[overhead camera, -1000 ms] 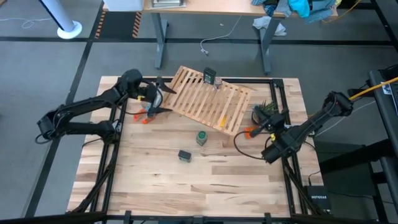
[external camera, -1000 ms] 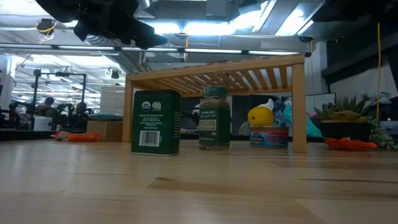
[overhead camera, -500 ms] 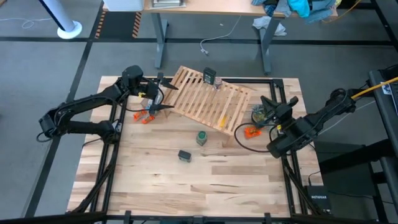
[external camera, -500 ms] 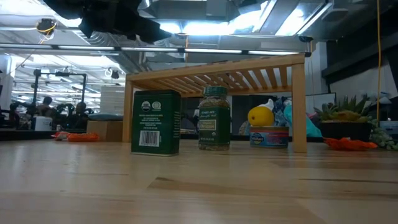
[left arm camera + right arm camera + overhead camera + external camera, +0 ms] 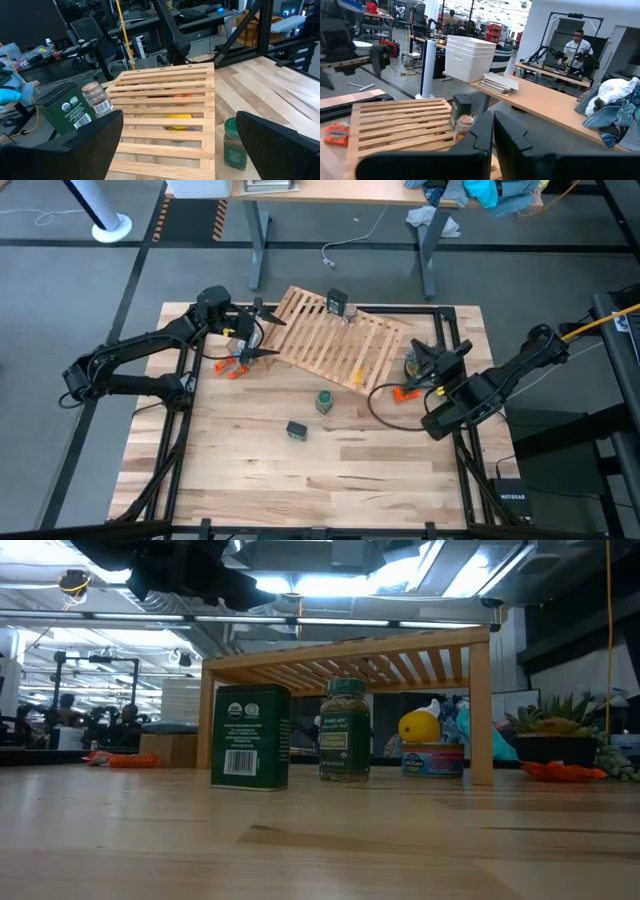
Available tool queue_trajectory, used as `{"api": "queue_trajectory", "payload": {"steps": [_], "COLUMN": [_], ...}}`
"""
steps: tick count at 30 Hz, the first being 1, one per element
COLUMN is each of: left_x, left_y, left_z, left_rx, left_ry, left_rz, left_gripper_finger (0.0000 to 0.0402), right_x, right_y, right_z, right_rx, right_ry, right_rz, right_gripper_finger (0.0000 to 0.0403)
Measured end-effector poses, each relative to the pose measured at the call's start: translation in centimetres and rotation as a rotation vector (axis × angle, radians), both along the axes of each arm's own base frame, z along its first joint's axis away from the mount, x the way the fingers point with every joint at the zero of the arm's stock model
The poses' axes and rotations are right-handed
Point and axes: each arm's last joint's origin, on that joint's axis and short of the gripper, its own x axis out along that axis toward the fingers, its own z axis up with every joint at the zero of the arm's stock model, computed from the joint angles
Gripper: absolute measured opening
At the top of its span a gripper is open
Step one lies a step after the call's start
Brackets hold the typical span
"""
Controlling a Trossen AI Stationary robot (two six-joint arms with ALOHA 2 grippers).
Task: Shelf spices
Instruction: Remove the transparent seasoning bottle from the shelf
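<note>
Left fingers [image 5: 262, 338] wide and empty at the shelf's [image 5: 335, 340] end; two jars to fetch.

Nearest me, a dark tin [image 5: 296, 429] and a green jar [image 5: 324, 401] stand on the table [image 5: 250, 470]. I'd drop squarely over one, gripping low. Another tin [image 5: 337, 302] and a tiny glass jar [image 5: 351, 311] sit on the shelf's far edge. My right fingers [image 5: 424, 360] are pressed together, empty, moving beside it. Beyond: desks, people.

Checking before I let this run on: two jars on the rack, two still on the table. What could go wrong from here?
1. The dark tin and small glass jar stand at the rack's far edge; a nudge could tip them off.
2. The open left pincer hovers by the rack's end and could bump it.
3. The green jar sits close to the rack's front edge, so a reach for it may clip the wood.
</note>
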Motion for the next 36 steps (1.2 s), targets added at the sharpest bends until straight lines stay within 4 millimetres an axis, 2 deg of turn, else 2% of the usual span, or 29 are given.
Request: {"api": "queue_trajectory", "payload": {"steps": [7, 12, 18, 22, 27, 31, 36], "left_x": [0.0, 0.0, 0.0, -0.1, -0.2, -0.2, -0.2], "left_y": [0.0, -0.1, -0.1, -0.1, -0.2, -0.2, -0.2], "left_z": [0.0, -0.1, -0.2, -0.4, -0.7, -0.7, -0.7], "left_rx": [-0.008, -0.026, -0.041, -0.06, -0.079, -0.079, -0.074], "left_ry": [0.004, 0.007, 0.017, 0.043, 0.072, 0.072, 0.071], "left_rz": [0.001, 0.001, 0.001, -0.001, -0.001, -0.001, -0.001], "left_gripper_finger": [0.0379, 0.0379, 0.0379, 0.0379, 0.0379, 0.0379, 0.0379], "right_x": [3.2, 5.5, 7.4, 9.6, 12.2, 13.3, 14.0], "right_y": [2.2, 3.8, 4.9, 4.8, 2.2, -1.6, -5.8], "right_z": [-2.1, -3.2, -2.1, -0.5, 1.2, 1.2, 0.2], "right_rx": [0.004, 0.079, 0.228, 0.188, 0.102, 0.139, 0.163], "right_ry": [0.027, 0.179, 0.357, 0.356, 0.299, 0.288, 0.266], "right_rz": [0.005, 0.078, 0.397, 0.664, 0.989, 0.996, 1.015], "right_gripper_finger": [0.0021, 0.0021, 0.0021, 0.0021, 0.0021, 0.0021, 0.0021]}}
